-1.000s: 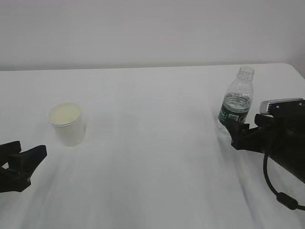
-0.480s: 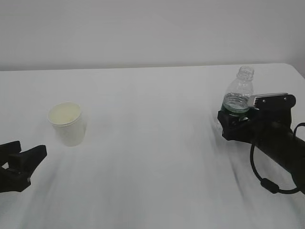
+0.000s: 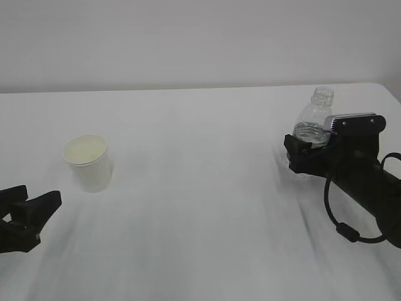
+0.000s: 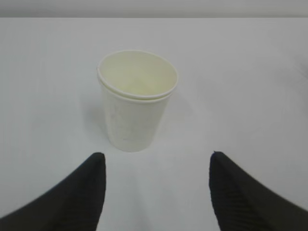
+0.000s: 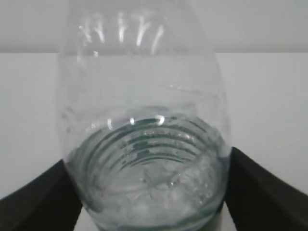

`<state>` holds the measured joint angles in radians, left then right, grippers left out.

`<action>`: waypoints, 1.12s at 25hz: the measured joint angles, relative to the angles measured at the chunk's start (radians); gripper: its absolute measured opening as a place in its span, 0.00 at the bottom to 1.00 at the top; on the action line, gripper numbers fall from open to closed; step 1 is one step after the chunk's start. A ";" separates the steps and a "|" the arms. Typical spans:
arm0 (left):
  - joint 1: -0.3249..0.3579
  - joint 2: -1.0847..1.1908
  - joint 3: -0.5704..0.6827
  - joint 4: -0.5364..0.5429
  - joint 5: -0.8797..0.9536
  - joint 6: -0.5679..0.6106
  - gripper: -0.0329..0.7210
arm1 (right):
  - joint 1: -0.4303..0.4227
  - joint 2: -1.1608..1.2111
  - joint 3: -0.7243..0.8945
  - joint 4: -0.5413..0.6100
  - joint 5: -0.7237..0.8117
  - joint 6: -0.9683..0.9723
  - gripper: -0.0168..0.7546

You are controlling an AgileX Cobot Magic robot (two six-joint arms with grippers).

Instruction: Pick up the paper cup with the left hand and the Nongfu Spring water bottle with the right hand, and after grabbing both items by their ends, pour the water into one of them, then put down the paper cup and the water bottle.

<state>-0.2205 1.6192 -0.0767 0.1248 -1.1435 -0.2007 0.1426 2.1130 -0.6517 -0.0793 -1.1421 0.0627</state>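
One paper cup (image 3: pixel 88 162) stands upright on the white surface (image 3: pixel 200 188) toward the left, and one Nongfu Spring water bottle (image 3: pixel 313 122) stands upright toward the right, well apart from it; two hands are in view. The left hand (image 4: pixel 155 185) sits low just short of the cup, its jaws spread narrower than the cup and holding nothing, with the cup ahead of them. The right hand (image 3: pixel 299 157) has its jaws on either side of the bottle's lower body, and the right wrist view shows dark jaw edges close against both flanks; whether they press on the plastic I cannot tell. The cup is likely very light and thin-walled, so a hard squeeze would probably crush it, and a gentle hold on the lower wall looks safest. The wrist view shows a second rolled rim just under the top one, so it may be two nested cups. The bottle is uncapped and holds water (image 5: pixel 151 159) to roughly the middle of its height, so it should be light to moderate in weight, soft enough to dent, and smooth enough to slip; tilting it early would likely spill.
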 joint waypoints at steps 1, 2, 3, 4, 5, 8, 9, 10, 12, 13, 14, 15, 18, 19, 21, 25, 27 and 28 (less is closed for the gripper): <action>0.000 0.000 0.000 0.000 0.000 0.000 0.69 | 0.000 0.005 -0.004 0.001 0.000 0.000 0.87; 0.000 0.000 0.000 0.000 0.000 0.000 0.69 | 0.000 0.013 -0.009 0.001 0.000 0.000 0.87; 0.000 0.000 0.000 0.000 0.000 0.000 0.69 | 0.000 0.021 -0.014 0.002 0.000 0.000 0.87; 0.000 0.000 0.000 0.000 0.000 0.000 0.69 | 0.000 0.033 -0.023 0.002 0.000 0.000 0.87; 0.000 0.000 0.000 0.000 0.000 0.000 0.69 | 0.000 0.046 -0.033 0.002 0.000 0.000 0.87; 0.000 0.006 0.000 0.000 0.000 0.000 0.69 | 0.000 0.070 -0.055 0.004 0.000 0.000 0.86; 0.000 0.011 0.000 0.000 -0.002 0.000 0.69 | 0.000 0.073 -0.059 0.004 0.000 0.000 0.86; 0.000 0.015 0.000 0.000 -0.002 0.000 0.69 | 0.000 0.075 -0.061 0.004 0.000 0.000 0.86; 0.000 0.027 0.000 0.000 -0.002 0.000 0.69 | 0.000 0.079 -0.068 0.004 0.000 0.000 0.85; 0.000 0.031 0.000 0.000 -0.002 0.000 0.69 | 0.000 0.079 -0.068 0.004 0.000 0.000 0.85; 0.000 0.035 0.000 0.000 -0.002 0.000 0.69 | 0.000 0.079 -0.070 0.004 0.000 0.000 0.84; 0.000 0.037 0.000 0.000 -0.002 0.000 0.69 | 0.000 0.079 -0.070 0.004 0.000 0.000 0.84; 0.000 0.040 0.000 0.000 -0.002 0.000 0.69 | 0.000 0.080 -0.070 0.004 0.000 0.000 0.83; 0.000 0.042 0.000 0.000 -0.002 0.000 0.69 | 0.000 0.080 -0.070 0.004 0.000 0.000 0.81; 0.000 0.042 -0.002 0.000 -0.002 0.000 0.69 | 0.000 0.080 -0.070 0.004 0.000 0.000 0.78; 0.000 0.042 -0.004 0.000 -0.002 0.000 0.69 | 0.000 0.080 -0.070 0.004 0.000 0.000 0.69; 0.000 0.042 -0.004 0.000 -0.002 0.000 0.69 | 0.000 0.080 -0.070 0.004 0.000 0.000 0.64; 0.000 0.042 -0.004 0.000 -0.002 0.000 0.69 | 0.000 0.080 -0.070 0.004 0.000 0.000 0.62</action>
<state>-0.2205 1.6612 -0.0804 0.1248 -1.1452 -0.2007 0.1426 2.1933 -0.7215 -0.0749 -1.1421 0.0627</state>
